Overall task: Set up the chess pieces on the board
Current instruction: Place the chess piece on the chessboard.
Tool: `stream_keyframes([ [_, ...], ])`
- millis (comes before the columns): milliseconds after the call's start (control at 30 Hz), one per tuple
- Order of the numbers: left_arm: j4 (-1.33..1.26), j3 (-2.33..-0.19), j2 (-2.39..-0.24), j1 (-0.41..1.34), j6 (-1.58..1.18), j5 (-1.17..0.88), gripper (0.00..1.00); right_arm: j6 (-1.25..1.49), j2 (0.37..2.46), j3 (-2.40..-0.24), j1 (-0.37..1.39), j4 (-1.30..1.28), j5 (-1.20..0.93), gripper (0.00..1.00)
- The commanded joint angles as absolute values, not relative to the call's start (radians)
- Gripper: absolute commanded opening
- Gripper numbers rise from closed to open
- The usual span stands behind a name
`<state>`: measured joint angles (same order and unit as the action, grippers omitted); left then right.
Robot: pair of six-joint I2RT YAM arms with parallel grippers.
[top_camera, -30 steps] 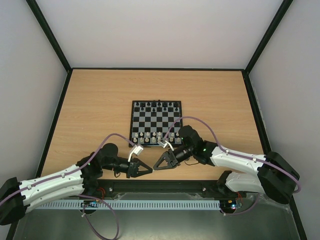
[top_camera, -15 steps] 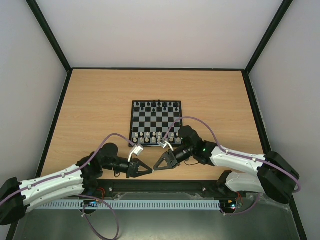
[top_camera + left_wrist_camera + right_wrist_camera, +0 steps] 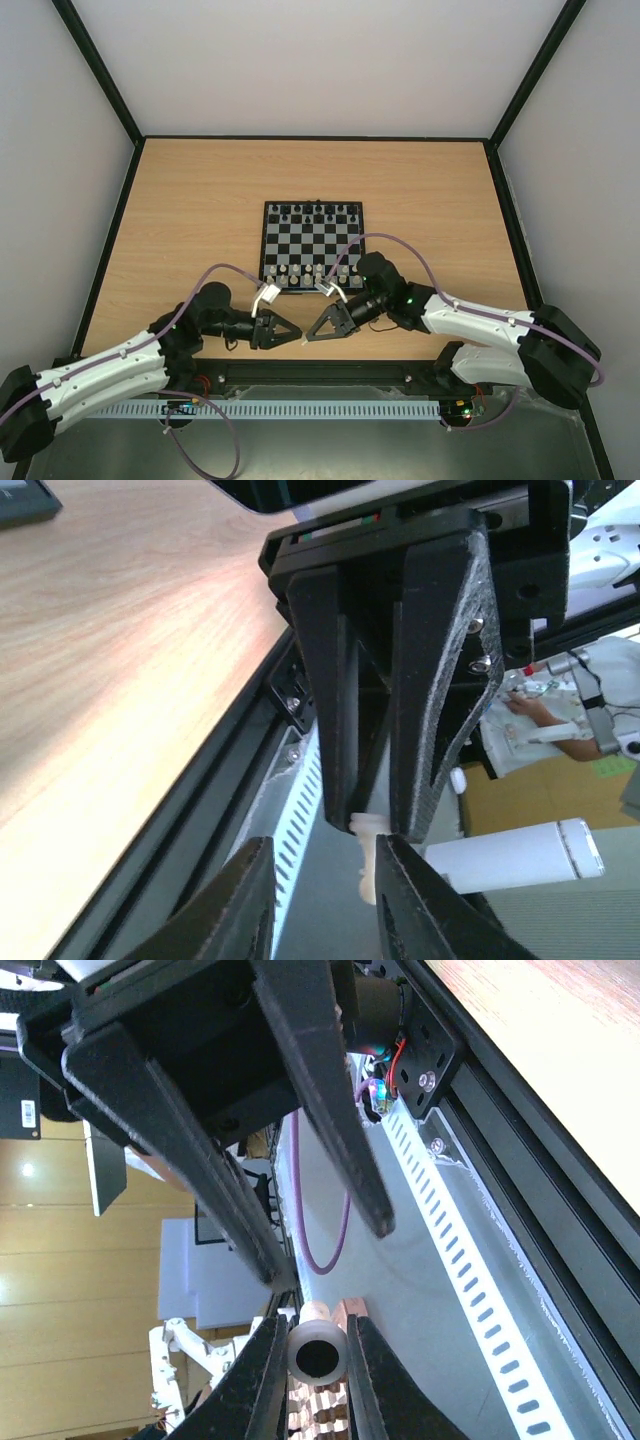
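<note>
The board lies mid-table, with cream chess pieces along its near rows. My right gripper hangs over the table's near edge, shut on one cream chess piece whose hollow base faces the right wrist camera. My left gripper faces it tip to tip and is open. In the left wrist view the left gripper has its fingers on either side of that piece, while the right gripper's fingers pinch its base. The piece is a small pale speck at the right gripper's tips in the top view.
Small black pieces stand along the board's far row. A black frame rail and a white slotted cable channel run along the near edge under both grippers. Black posts and grey walls enclose the table.
My left gripper has moved slightly up and away from the right gripper's tips. The right gripper has barely shifted and still holds the piece.
</note>
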<state>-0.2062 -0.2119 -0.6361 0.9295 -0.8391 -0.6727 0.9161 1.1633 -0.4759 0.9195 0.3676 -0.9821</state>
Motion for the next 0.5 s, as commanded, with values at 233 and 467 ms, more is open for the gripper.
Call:
stream_keyframes([
  [233,-0.076,-0.312,-0.603,0.841,-0.810,-0.662,0.49,0.870,1.095,-0.473,0.914,0.318,-0.961,0.11],
  [467,-0.068,-0.336,-0.612,0.823,-0.828,-0.622,0.67,0.856,1.061,-0.478,0.898,0.272,-0.951,0.11],
])
